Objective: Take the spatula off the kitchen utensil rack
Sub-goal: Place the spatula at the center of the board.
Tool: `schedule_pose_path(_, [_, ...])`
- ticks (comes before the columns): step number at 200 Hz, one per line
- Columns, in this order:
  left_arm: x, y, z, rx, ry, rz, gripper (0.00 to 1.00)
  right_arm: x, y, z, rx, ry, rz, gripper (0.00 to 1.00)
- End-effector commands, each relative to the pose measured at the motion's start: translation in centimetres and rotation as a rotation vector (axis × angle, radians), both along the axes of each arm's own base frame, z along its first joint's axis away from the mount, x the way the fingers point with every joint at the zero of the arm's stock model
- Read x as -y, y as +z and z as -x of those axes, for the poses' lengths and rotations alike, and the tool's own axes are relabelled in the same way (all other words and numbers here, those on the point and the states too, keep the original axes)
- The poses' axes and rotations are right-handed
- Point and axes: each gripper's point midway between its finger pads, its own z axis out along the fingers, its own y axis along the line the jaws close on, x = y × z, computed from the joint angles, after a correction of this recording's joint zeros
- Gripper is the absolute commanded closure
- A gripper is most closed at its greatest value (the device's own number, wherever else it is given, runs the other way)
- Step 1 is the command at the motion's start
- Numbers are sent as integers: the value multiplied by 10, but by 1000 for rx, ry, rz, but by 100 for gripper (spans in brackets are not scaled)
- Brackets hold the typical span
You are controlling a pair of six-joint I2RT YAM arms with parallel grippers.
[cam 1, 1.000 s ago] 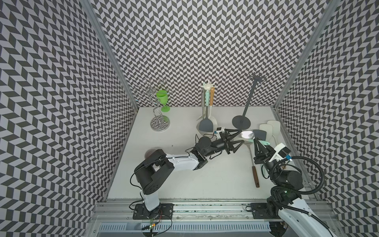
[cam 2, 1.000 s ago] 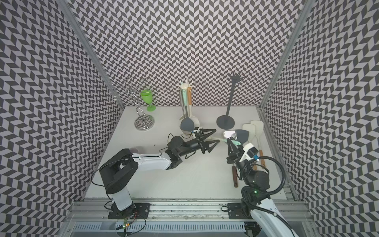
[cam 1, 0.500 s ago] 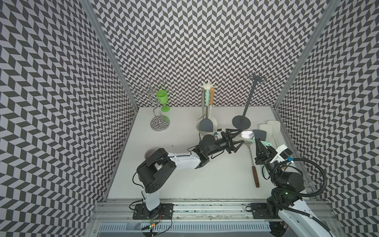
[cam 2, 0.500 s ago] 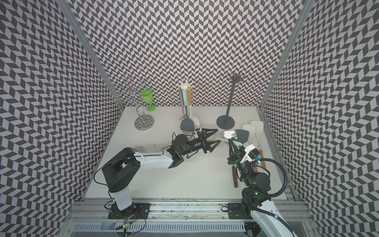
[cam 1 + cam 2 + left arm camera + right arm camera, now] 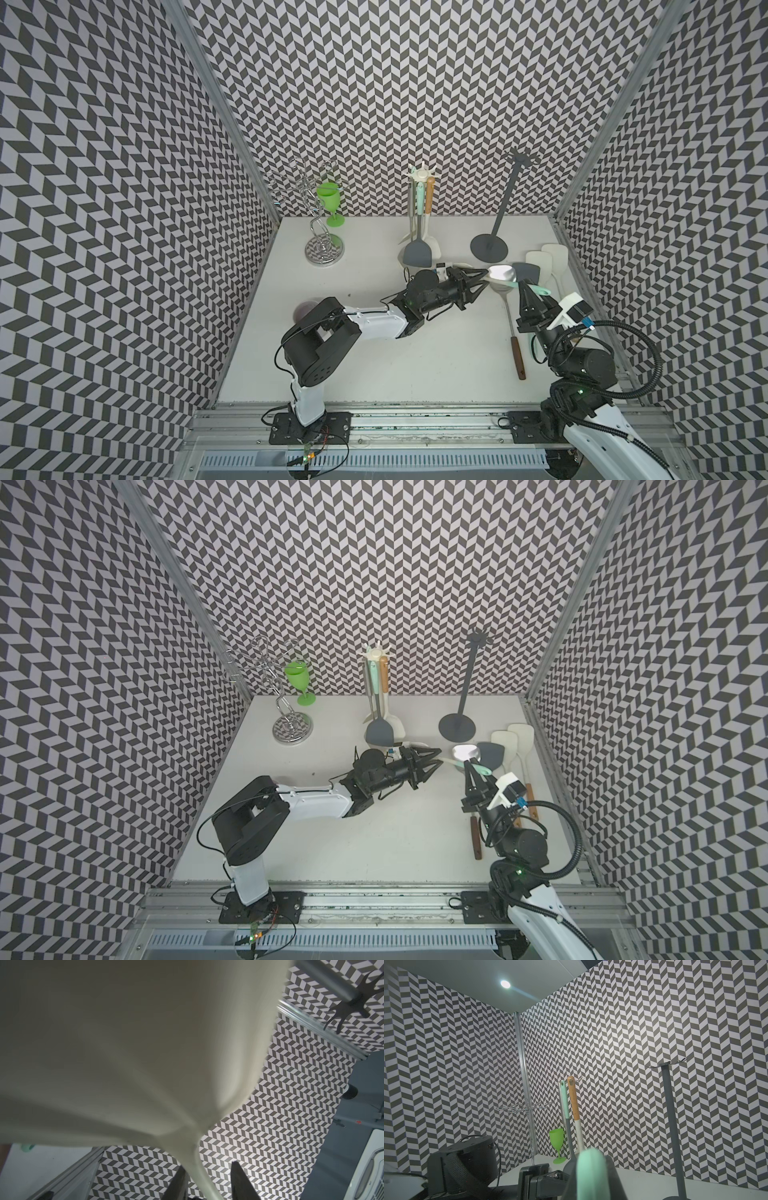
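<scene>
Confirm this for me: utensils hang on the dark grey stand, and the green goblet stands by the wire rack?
No: the dark grey stand is bare; the utensils hang on the cream rack, as both top views show. The green goblet does stand by the wire rack.

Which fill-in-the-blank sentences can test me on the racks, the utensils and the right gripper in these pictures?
1. The goblet standing beside the wire rack is ___ in colour.
2. The dark grey rack holds ___ utensils.
3. The handle in the shut right gripper is ___ in colour.
4. The grey spatula hangs from the utensil rack, whose colour is ___.
Missing words: green; no; mint green; cream.
</scene>
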Motion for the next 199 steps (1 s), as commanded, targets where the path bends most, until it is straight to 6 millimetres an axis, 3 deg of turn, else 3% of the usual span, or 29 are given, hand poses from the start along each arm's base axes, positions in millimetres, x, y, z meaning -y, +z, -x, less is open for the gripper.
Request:
schedule_pose_path(1, [0,1,-12,6,24,-11,67,1,20,14,88,30,-45,100])
schedule_pose_path(54, [8,-4,-17,2,10,-34,80,-7,17,16,87,67,-37,100])
schedule_pose_path(81, [8,-4,-18,13,9,-45,100,-13,15,17,83,90,-29,100])
schedule_pose_path(130, [-4,-10,-15,35,26,-91,100,-24,12,18,67,126,-9,100])
schedule_pose_path(162, [-27,-19,-12,28,82,-137,100,-25,10,12,6,119,-10,59])
schedule_pose_path(180, [-38,-24,-14,32,98,-167,100,-14,1,1,-92,64,-53,42])
schedule_pose_path(183, [-39,-26,-15,32,98,-174,100,-11,13,2,-82,56,-70,40])
schedule_pose_path(199, [-42,-32,-17,42,96,-206,100,5,11,-7,-169,-31,-120,31])
